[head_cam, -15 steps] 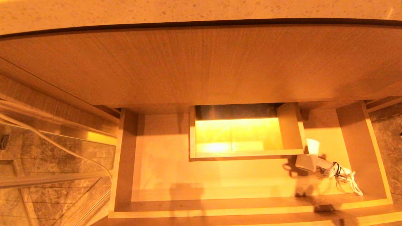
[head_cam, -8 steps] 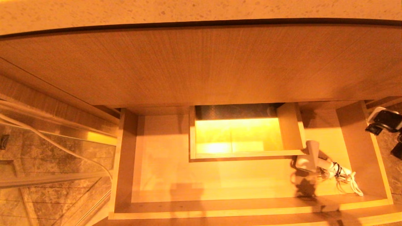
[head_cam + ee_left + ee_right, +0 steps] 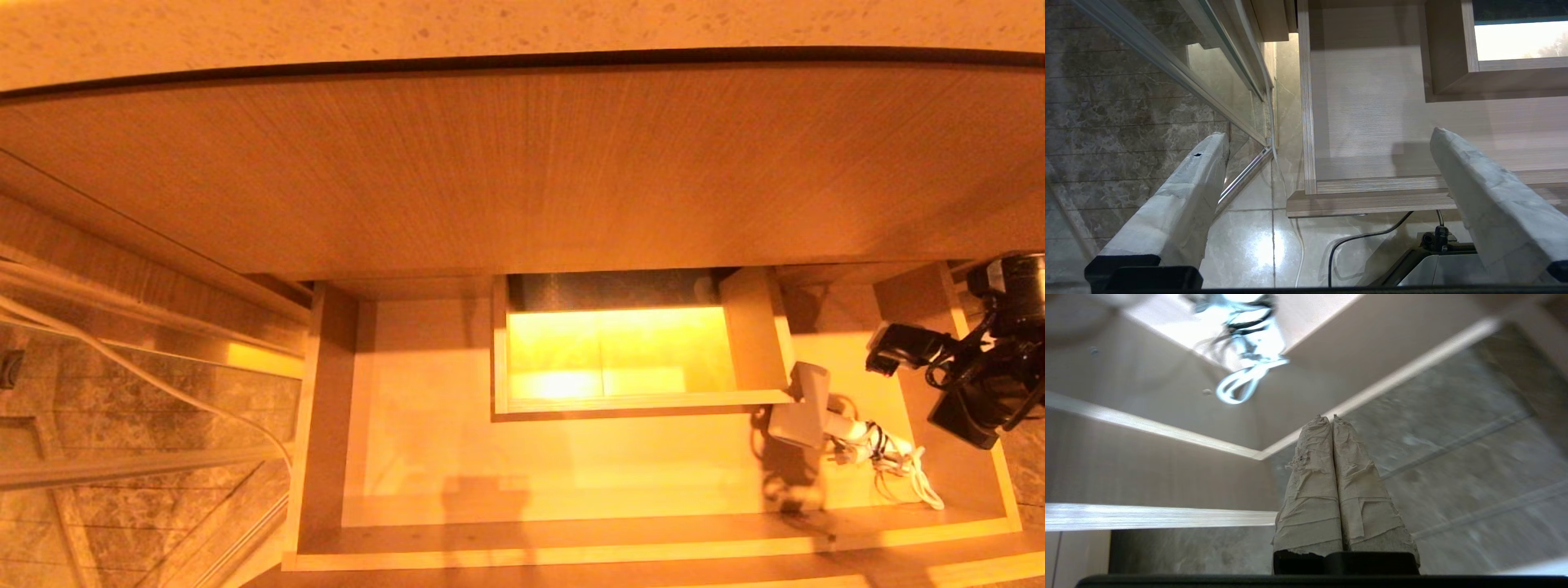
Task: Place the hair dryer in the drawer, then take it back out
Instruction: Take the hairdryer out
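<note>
Entering from the right edge of the head view, black right gripper [image 3: 886, 353] with tape-wrapped fingers [image 3: 1331, 457] pressed flat together, nothing between them — absent a second ago, only at the frame's margin half a second ago, now hanging over the right side wall of the wide light-wood drawer [image 3: 326, 408].

Lying on the pale drawer floor toward the right, small white hair dryer [image 3: 804, 404] with short barrel and white handle — just beside the right near corner of the rectangular boxed cut-out [image 3: 755, 343] at mid-back, bundled white cord [image 3: 894, 461] trailing right and nearward. Not touched by the gripper; position nearly as before, though the barrel appears slightly shaded.

Parked low at the left, beyond the drawer's near left corner, left gripper [image 3: 1327, 196], padded fingers spread wide and empty.

Reading for the task: placement apparently complete, retrieval beginning. Fingers closed, so parting them needed before any grasp on barrel or handle.
</note>
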You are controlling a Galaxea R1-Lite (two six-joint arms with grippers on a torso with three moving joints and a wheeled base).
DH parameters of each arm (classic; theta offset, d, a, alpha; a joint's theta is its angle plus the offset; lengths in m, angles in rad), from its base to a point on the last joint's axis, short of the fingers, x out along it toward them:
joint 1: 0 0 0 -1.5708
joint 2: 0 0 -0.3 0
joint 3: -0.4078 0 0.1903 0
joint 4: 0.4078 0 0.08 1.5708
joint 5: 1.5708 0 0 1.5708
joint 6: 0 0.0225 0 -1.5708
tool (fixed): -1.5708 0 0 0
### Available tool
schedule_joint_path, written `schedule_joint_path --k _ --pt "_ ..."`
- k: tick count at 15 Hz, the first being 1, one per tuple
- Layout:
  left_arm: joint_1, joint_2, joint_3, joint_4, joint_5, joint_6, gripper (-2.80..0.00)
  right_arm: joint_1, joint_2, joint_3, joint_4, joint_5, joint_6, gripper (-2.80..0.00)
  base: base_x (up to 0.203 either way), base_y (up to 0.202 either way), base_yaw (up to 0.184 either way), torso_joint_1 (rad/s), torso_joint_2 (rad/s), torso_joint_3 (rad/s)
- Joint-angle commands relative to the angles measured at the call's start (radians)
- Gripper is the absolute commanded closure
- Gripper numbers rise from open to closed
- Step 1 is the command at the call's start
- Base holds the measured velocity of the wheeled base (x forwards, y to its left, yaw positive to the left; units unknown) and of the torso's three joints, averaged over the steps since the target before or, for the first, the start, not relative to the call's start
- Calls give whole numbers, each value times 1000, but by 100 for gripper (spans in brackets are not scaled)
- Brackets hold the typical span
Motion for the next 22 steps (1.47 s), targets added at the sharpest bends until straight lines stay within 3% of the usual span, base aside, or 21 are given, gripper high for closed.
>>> schedule_joint_path --k 1,7,16,22 --pt "0 0 0 0 0 0 -280 2 59 -7 2 3 -8 0 0 0 0 0 0 0" --pt "0 0 0 0 0 0 -280 -28 158 -12 77 8 -5 0 0 0 0 0 0 0" --pt "0 0 0 0 0 0 -280 -41 328 -115 -23 57 30 0 0 0 0 0 0 0" --pt "0 0 0 0 0 0 -280 -84 337 -98 -53 59 29 0 0 0 0 0 0 0"
